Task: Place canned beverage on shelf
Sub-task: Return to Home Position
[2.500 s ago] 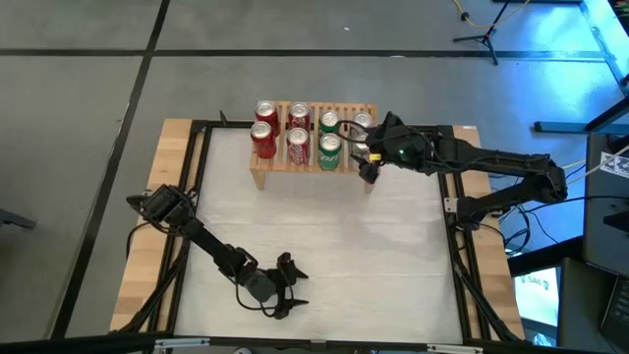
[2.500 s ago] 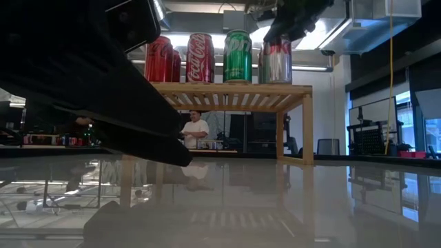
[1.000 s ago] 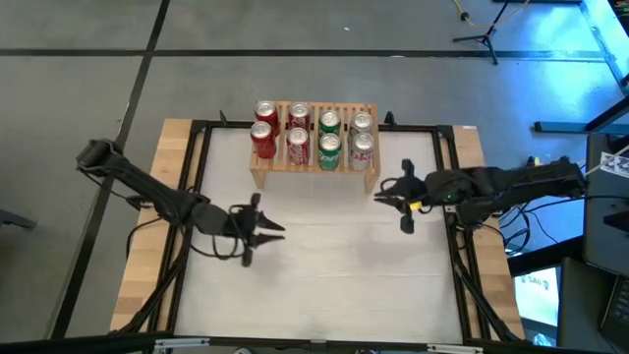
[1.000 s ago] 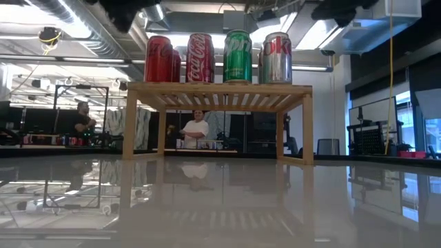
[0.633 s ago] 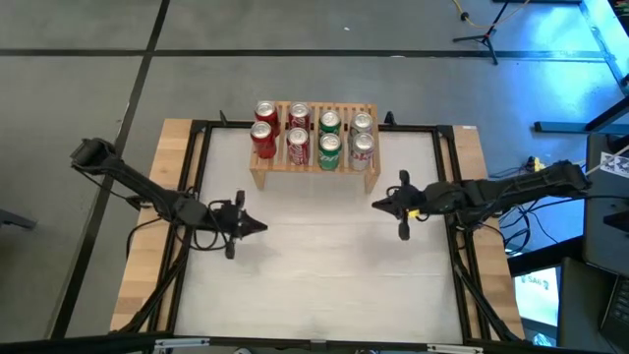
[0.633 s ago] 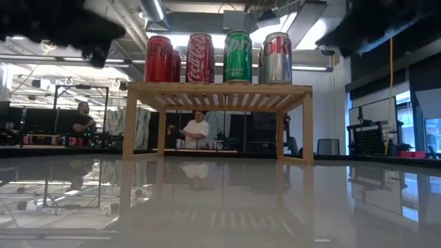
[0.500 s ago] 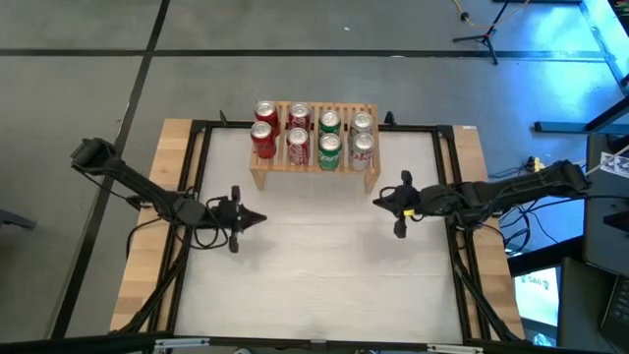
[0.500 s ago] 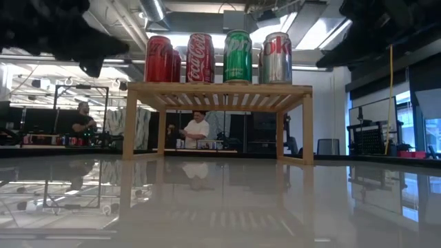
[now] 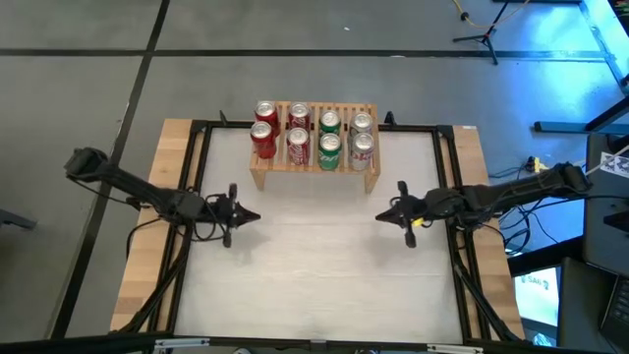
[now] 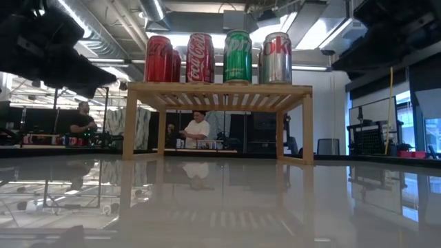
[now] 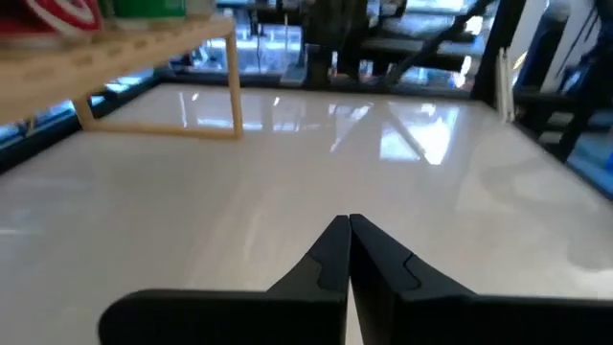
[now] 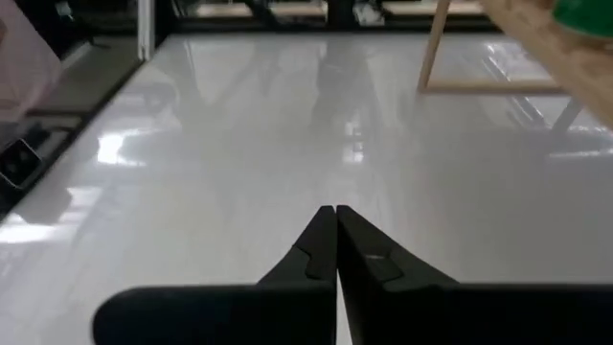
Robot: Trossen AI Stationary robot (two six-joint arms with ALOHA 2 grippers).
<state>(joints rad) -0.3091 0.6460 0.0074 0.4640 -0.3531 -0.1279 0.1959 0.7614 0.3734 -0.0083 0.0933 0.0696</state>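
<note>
In the low view the front cans (image 10: 200, 58) hide the back row on the shelf (image 10: 219, 89), except a red sliver (image 10: 176, 65) beside the leftmost one. The left arm (image 10: 41, 48) and right arm (image 10: 406, 27) are only dark blurred masses cut by the upper corners. The left wrist view crops the shelf at its upper left, leaving just the bases of a red-and-white can (image 11: 57, 11) and a green can (image 11: 144, 8), and the right wrist view crops it at the upper right under a green scrap (image 12: 586, 14).
</note>
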